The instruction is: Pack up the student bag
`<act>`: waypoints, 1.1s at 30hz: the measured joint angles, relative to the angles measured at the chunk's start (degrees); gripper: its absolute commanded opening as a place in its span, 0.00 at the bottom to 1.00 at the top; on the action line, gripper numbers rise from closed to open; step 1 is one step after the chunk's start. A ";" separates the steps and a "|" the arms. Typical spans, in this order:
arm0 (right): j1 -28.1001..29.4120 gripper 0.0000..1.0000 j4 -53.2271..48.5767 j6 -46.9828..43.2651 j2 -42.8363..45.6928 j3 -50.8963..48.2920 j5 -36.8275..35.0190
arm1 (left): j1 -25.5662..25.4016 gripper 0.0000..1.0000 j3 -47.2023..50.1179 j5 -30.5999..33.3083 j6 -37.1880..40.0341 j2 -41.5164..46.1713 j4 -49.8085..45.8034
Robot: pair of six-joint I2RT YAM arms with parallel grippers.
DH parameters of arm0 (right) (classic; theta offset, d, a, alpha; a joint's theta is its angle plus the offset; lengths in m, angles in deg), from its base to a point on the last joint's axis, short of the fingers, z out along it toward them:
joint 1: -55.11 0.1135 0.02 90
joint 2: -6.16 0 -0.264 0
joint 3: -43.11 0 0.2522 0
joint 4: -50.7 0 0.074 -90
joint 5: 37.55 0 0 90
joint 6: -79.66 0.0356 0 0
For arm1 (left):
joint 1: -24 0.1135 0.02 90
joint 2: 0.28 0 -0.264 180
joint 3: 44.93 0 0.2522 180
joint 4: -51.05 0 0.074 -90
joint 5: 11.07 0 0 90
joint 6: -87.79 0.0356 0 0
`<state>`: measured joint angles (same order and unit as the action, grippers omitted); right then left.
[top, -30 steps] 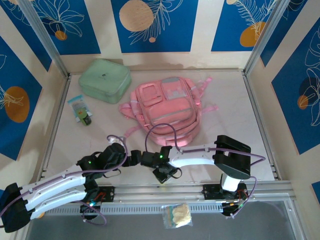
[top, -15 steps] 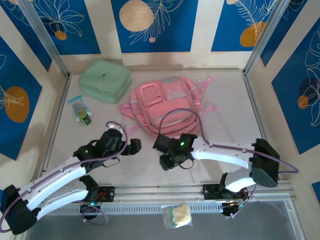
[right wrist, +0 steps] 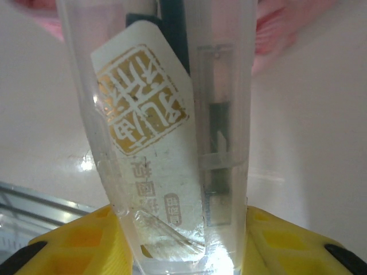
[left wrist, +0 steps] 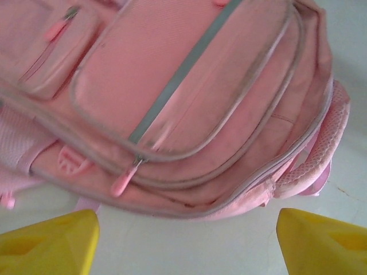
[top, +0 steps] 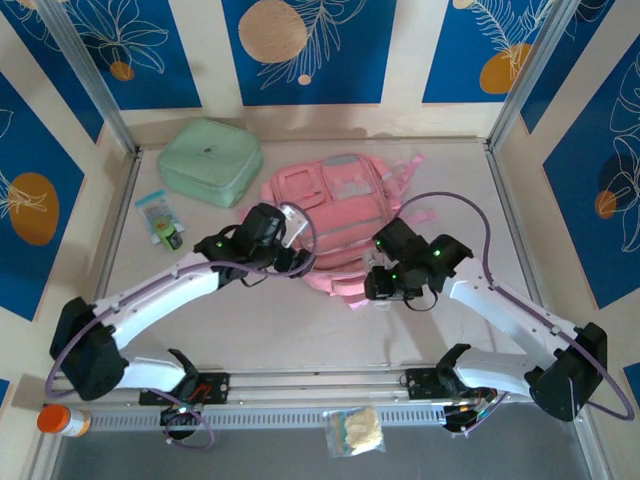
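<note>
The student bag (top: 335, 205) lay flat on the worktop (top: 300, 335), in its middle and toward the far edge, with its pink straps trailing toward the far-right corner. In the left wrist view its front pocket was zipped along a grey line ending in a pink puller (left wrist: 123, 182). Whether the larger compartment behind it was open could not be told, and nothing inside the bag could be seen. The left end effector (top: 292, 262) hung at the bag's near-left side, its yellow fingers (left wrist: 51, 243) spread well apart with nothing between them. The right end effector (top: 380, 290) sat just off the bag's near-right corner, clamped on a clear plastic sleeve (right wrist: 155, 143). The sleeve held a white card with a gold seal mark and printed characters, beside a dark narrow item whose kind was hard to make out. Its top was cut off by the picture's edge. A mint-green case (top: 210, 160) rested closed in the far-left corner, its contents hidden. Near the left edge lay a small packet (top: 160, 218) with something green in it, too small to identify. Beyond the near edge, a clear pouch (top: 355, 430) of pale pieces rested on the rail.
</note>
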<state>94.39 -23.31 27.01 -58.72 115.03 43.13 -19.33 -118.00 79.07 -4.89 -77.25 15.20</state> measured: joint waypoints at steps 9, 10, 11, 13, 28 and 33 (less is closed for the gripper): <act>-9.46 0.39 -0.87 -2.71 -0.22 0.00 2.23 | -0.02 0.76 -6.71 -6.91 12.31 -13.46 3.26; -10.29 0.39 -0.87 -2.93 -0.28 0.00 2.45 | -0.04 0.77 -7.69 -7.13 13.42 -15.17 3.32; -10.95 0.39 -0.85 -3.17 -0.31 0.00 2.73 | -0.04 0.77 -8.48 -7.17 14.08 -16.39 3.52; -12.13 0.38 -0.79 -3.74 -0.31 -0.02 3.65 | -0.07 0.76 -10.29 -7.19 15.69 -19.23 3.96; -16.61 0.39 0.87 -5.49 -0.61 -0.79 7.69 | -0.04 0.62 -18.53 -5.29 22.32 -30.38 4.94; -16.94 0.38 1.42 -5.73 -1.42 -0.79 8.46 | 0.55 0.54 -20.79 -5.20 22.47 -30.67 3.82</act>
<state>77.46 -21.89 21.28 -60.14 114.24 51.59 -18.79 -138.79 73.87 17.58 -107.92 19.03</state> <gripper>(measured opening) 0.409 0.561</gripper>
